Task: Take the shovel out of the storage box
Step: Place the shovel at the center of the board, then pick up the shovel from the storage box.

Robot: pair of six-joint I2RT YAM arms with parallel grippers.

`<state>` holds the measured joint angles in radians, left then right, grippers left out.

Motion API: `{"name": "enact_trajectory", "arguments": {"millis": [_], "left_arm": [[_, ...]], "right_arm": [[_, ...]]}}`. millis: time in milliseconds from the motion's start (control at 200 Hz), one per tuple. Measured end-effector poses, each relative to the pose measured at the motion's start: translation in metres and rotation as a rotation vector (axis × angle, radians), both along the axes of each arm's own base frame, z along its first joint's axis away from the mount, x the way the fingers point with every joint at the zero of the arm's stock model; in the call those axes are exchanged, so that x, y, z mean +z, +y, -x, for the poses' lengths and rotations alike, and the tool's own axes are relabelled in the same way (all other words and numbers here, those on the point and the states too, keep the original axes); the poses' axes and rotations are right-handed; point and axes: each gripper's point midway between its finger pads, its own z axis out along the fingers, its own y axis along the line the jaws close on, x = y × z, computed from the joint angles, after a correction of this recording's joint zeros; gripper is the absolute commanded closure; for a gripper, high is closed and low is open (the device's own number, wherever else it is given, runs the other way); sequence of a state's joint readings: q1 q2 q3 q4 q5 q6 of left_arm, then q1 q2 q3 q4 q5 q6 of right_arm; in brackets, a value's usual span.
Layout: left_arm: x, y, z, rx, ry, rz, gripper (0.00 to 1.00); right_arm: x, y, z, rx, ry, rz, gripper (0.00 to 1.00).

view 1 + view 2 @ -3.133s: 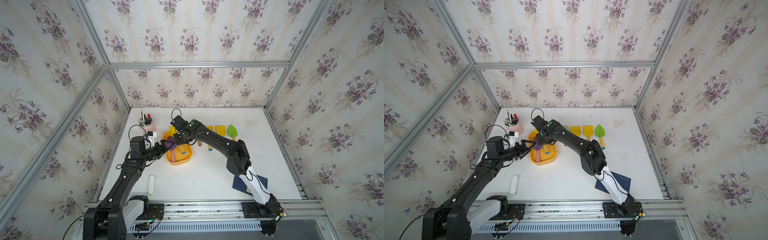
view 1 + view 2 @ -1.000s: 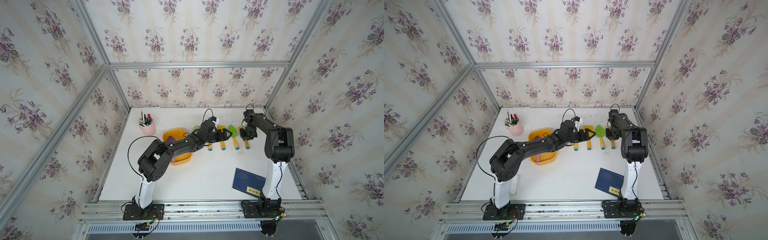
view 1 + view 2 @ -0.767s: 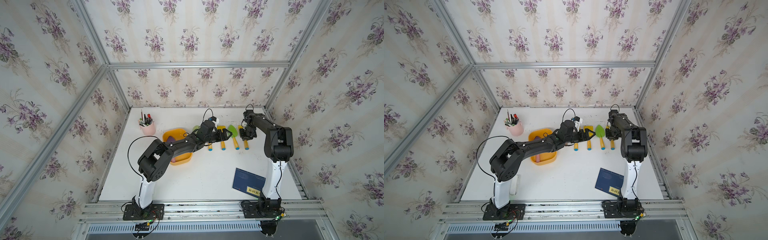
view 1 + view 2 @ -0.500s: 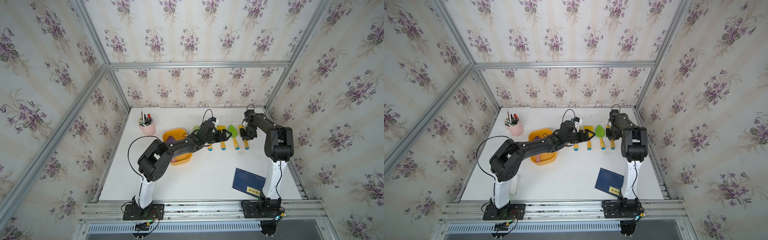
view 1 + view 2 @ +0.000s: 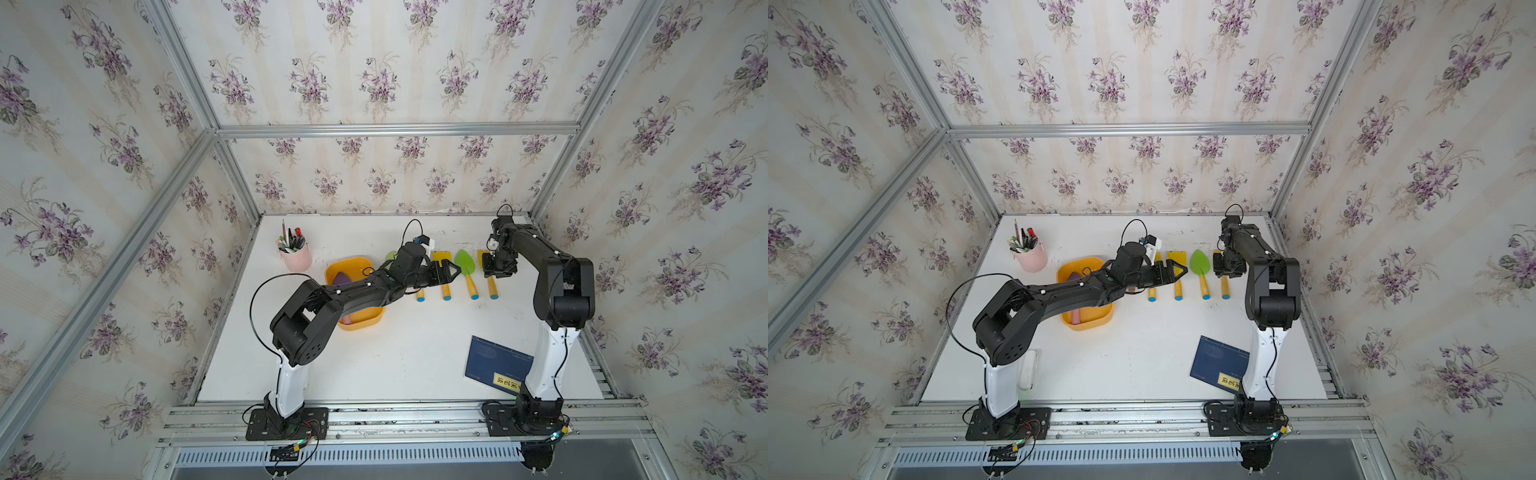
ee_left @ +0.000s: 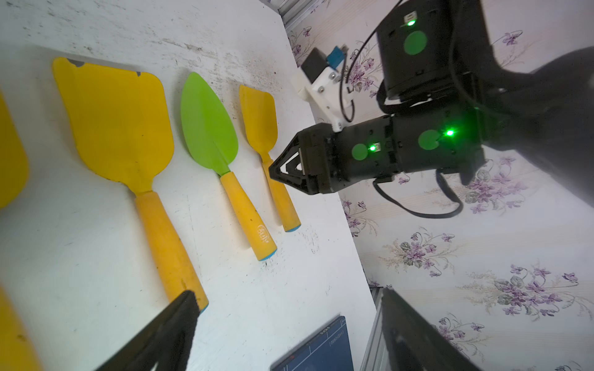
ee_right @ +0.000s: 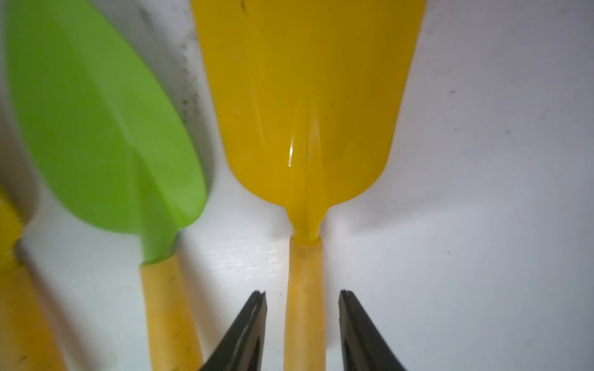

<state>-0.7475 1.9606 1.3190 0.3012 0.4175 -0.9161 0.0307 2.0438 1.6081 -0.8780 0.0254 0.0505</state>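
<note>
The yellow-orange storage box sits left of centre, and a purple shovel with a pink handle lies inside it, partly under my left arm. A small yellow shovel lies flat at the right end of a row on the table. My right gripper is open astride its handle, with a gap at each finger. My left gripper hovers open and empty above the row, pointing right.
A green shovel and a wide yellow shovel lie in the same row. A pink pen cup stands at the back left. A blue book lies front right by my right arm's base.
Both arms have left the box, and the small yellow shovel now lies at the row's right end. Over the last second my right gripper's jaws parted off its handle. My left arm moved only slightly in that second.
</note>
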Motion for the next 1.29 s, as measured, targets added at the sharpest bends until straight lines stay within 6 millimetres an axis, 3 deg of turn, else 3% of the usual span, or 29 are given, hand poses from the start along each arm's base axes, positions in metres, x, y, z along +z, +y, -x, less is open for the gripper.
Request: {"name": "enact_trajectory", "arguments": {"millis": [110, 225, 290, 380, 579, 704, 809, 889, 1024, 1294], "left_arm": [[0.015, 0.024, -0.001, 0.025, -0.004, 0.008, 0.11], [0.033, 0.057, -0.002, 0.051, -0.009, 0.029, 0.12], [0.039, 0.081, -0.002, 0.066, 0.004, 0.041, 0.12], [0.049, 0.119, 0.001, 0.106, 0.021, 0.031, 0.12], [0.084, 0.213, 0.029, 0.201, -0.022, -0.019, 0.12], [0.083, 0.279, 0.041, 0.323, -0.008, -0.082, 0.14], [0.071, 0.312, 0.059, 0.370, 0.029, -0.118, 0.18], [0.049, 0.330, 0.071, 0.391, 0.091, -0.132, 0.18], [0.012, 0.346, 0.091, 0.409, 0.199, -0.136, 0.19], [-0.016, 0.353, 0.104, 0.400, 0.261, -0.133, 0.22]], "right_arm": [[0.039, 0.012, 0.007, 0.010, -0.079, -0.021, 0.57], [0.073, 0.049, 0.018, 0.055, -0.153, -0.066, 0.57], [0.086, 0.083, 0.023, 0.108, -0.184, -0.098, 0.57], [0.097, 0.145, 0.034, 0.207, -0.209, -0.157, 0.56], [0.107, 0.286, 0.069, 0.416, -0.242, -0.303, 0.55], [0.103, 0.359, 0.092, 0.510, -0.232, -0.371, 0.55], [0.094, 0.407, 0.107, 0.569, -0.225, -0.398, 0.56], [0.080, 0.429, 0.118, 0.599, -0.195, -0.418, 0.56], [0.048, 0.439, 0.123, 0.589, -0.142, -0.394, 0.56], [0.007, 0.458, 0.139, 0.605, -0.074, -0.394, 0.52]]}}
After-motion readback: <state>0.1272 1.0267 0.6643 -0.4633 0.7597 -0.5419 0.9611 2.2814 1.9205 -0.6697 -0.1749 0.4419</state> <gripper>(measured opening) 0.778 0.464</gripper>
